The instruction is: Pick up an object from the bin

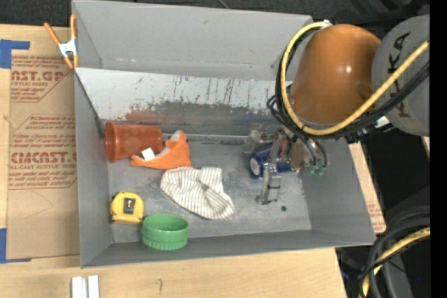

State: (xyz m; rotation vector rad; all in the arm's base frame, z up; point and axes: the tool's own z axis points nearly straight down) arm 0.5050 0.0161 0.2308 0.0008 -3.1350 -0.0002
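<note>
Nothing is lifted yet, as far as I can judge: every loose thing I can see lies on the floor of the bin (174, 38), so the pick itself is left to do. The end effector (269, 190) is low over a blue can-like object. I cannot tell whether it is apart or together, and I see nothing clamped in it. The blue object (258, 165) sits right against it.

The nearest candidate is the blue object, then the striped white cloth (198, 192), crumpled near the end effector on the side away from the arm. Beyond the cloth lie a green lid (165, 232) and a yellow tape measure (126, 206). An orange cup (131, 140) on its side and an orange scrap (167, 155) are farther off.
</note>
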